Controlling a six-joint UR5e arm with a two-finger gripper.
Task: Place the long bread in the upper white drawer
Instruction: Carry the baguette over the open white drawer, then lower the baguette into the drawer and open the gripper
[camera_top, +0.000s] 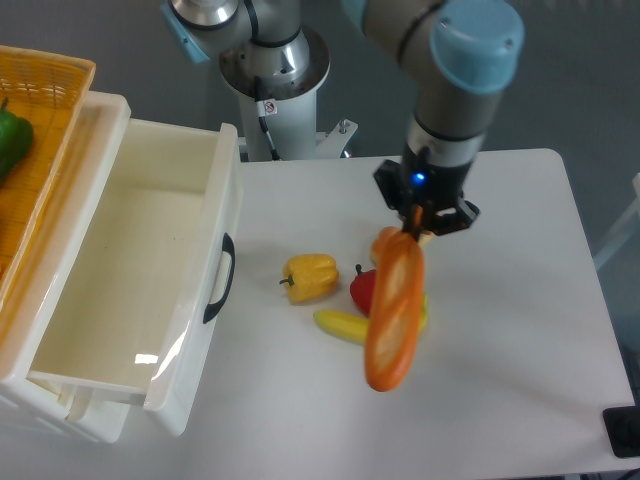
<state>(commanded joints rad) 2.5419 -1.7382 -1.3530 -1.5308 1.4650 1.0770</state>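
Now | gripper (418, 226) clenched on long bread (393, 311) top end | loaf hangs over banana (345, 325) | upper white drawer (215, 170) open

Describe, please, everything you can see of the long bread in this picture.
The long bread is a baguette-shaped toy loaf, orange-brown at the edges and paler along its centre, smooth like plastic. It hangs nearly upright, slightly tilted, its upper end pinched by the gripper, its lower end free in the air. It is in front of the red pepper and the banana, partly hiding them. It is well to the right of the upper white drawer, which stands open.
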